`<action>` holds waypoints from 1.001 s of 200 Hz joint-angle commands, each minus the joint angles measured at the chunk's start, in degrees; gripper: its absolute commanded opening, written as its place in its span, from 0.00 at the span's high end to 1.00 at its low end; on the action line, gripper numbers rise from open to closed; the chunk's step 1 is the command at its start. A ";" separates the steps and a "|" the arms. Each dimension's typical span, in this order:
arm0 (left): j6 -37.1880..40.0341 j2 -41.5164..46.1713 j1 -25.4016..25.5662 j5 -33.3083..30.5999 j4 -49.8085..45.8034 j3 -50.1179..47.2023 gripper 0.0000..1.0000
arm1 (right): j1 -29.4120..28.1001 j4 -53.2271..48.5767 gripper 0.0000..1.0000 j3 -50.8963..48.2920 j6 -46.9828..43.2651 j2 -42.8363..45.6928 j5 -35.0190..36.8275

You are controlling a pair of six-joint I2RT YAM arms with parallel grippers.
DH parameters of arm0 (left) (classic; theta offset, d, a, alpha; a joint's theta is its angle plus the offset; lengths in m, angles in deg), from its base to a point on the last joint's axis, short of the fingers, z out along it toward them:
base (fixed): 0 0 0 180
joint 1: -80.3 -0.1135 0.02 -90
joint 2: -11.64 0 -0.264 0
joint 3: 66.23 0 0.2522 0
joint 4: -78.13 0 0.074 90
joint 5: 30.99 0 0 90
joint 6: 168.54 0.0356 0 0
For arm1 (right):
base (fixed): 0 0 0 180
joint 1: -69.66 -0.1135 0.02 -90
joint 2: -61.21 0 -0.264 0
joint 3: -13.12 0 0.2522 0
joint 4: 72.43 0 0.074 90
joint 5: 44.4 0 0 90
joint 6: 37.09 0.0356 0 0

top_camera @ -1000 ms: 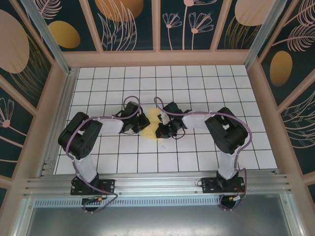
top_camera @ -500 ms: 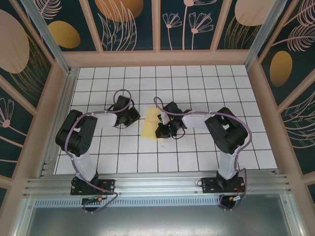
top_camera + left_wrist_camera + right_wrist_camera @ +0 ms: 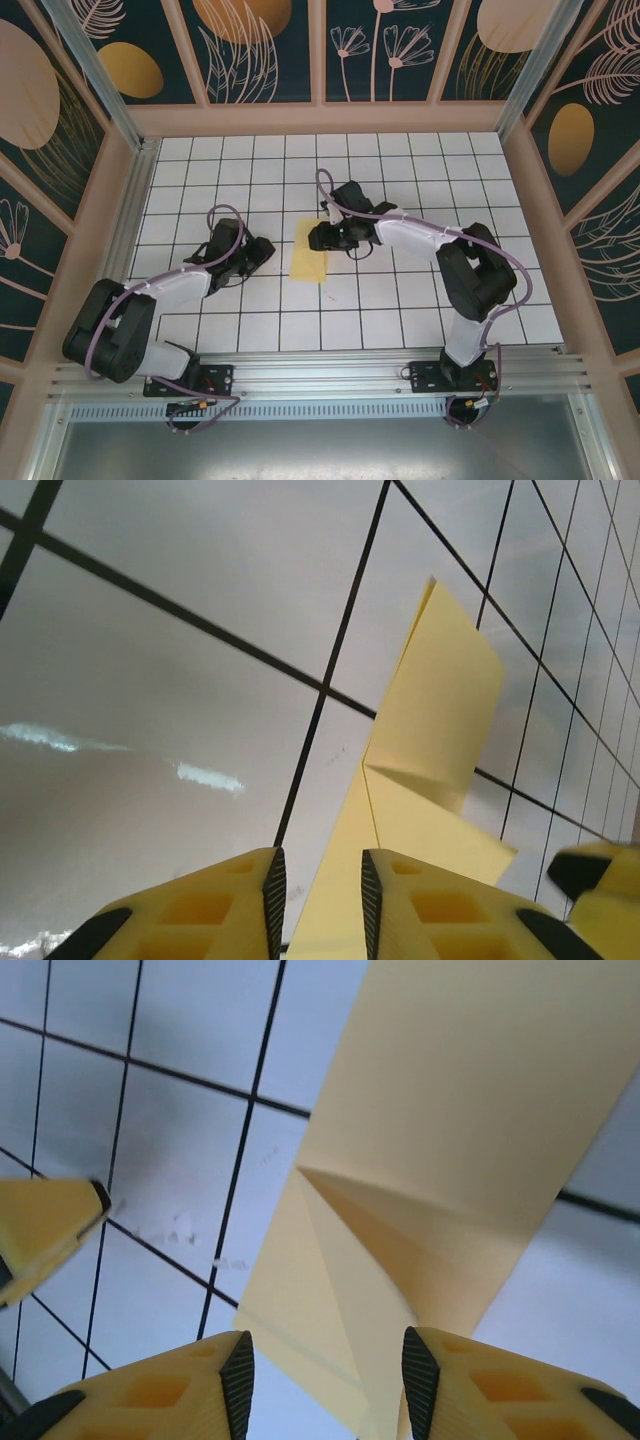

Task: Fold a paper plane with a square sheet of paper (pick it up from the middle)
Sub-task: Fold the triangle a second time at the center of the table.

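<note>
The paper (image 3: 309, 251) now lies flat on the counter (image 3: 420, 310) as a narrow folded strip, near the centre and between the two arms. A second ago it sat bunched between both end effectors, which were closed together over it. Since then the left end effector (image 3: 264, 247) has withdrawn to the left and now rests just beside the strip's left edge, apart from it. The left wrist view shows its jaws slightly parted around empty space (image 3: 320, 880), with the paper (image 3: 430, 730) ahead on the tiles. The right end effector (image 3: 316, 238) has shifted toward the far end of the strip and stands over its right edge. The right wrist view shows its jaws well apart (image 3: 325, 1360), released, with the paper (image 3: 450, 1140) lying below them and nothing gripped. Both wrist views show a diagonal crease and an overlapping flap, with one layer standing slightly proud. Assessment: a fold has been set and the sheet released, so that fold step appears complete. The strip has no pointed nose yet, so the plane is not finished. The next fold will require a fresh grasp at an edge. The raised layer may spring open if it is left unpressed.
</note>
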 commanded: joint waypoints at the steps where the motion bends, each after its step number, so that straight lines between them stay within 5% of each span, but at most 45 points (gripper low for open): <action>1: -2.74 2.29 0.90 -0.22 1.92 -1.94 0.68 | -0.25 -3.38 0.58 2.43 -2.24 -2.69 4.65; 76: -4.74 1.52 3.65 0.96 4.72 -2.42 0.65 | 0.15 -4.50 0.59 3.64 -2.91 -6.85 4.30; 142: -6.54 -3.89 6.53 4.04 11.92 -1.35 0.58 | 3.62 -0.32 0.92 0.07 -2.38 -8.04 -4.05; 200: -7.52 -10.20 8.42 6.92 20.75 -0.06 0.51 | 6.43 1.86 0.95 -2.23 -0.97 -10.01 -7.09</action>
